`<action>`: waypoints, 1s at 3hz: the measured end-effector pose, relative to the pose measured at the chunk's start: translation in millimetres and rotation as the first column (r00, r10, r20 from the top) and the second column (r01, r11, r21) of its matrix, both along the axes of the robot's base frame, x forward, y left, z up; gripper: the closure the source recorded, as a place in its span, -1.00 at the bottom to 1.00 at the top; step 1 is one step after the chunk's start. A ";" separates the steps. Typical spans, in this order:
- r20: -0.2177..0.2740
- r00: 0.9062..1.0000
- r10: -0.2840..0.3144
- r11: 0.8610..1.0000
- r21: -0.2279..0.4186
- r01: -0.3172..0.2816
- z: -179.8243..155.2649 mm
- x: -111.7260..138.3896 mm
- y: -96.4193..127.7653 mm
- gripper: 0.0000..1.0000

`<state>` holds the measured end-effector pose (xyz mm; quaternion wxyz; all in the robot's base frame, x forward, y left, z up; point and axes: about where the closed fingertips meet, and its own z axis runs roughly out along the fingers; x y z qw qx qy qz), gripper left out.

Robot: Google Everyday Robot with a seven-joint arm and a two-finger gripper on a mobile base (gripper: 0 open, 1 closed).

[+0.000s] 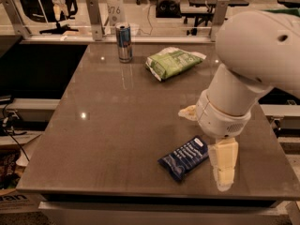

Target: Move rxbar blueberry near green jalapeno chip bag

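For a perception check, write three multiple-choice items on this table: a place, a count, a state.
1. Where is the gripper?
A. beside the rxbar blueberry, near the table's front edge
B. at the far edge
C. off the table

2. How many drink cans stand on the table?
A. none
B. one
C. three

3. The rxbar blueberry and the green jalapeno chip bag are:
A. touching
B. stacked
C. well apart

1 A: it hangs right next to the bar.
2 B: one silver-blue can, at the far edge.
3 C: bare tabletop lies between them.

Arm [255, 50] bent, pincer [223, 167] pointing dwn, front rt
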<state>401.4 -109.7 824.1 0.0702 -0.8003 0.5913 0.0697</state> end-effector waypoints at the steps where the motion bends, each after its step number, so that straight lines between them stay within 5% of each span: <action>1: -0.001 1.000 -0.001 1.000 -0.005 0.001 -6.7 -0.5 0.2 -0.63; 3: 0.002 1.000 -0.009 1.000 -0.009 0.009 -5.3 -0.8 -3.5 0.30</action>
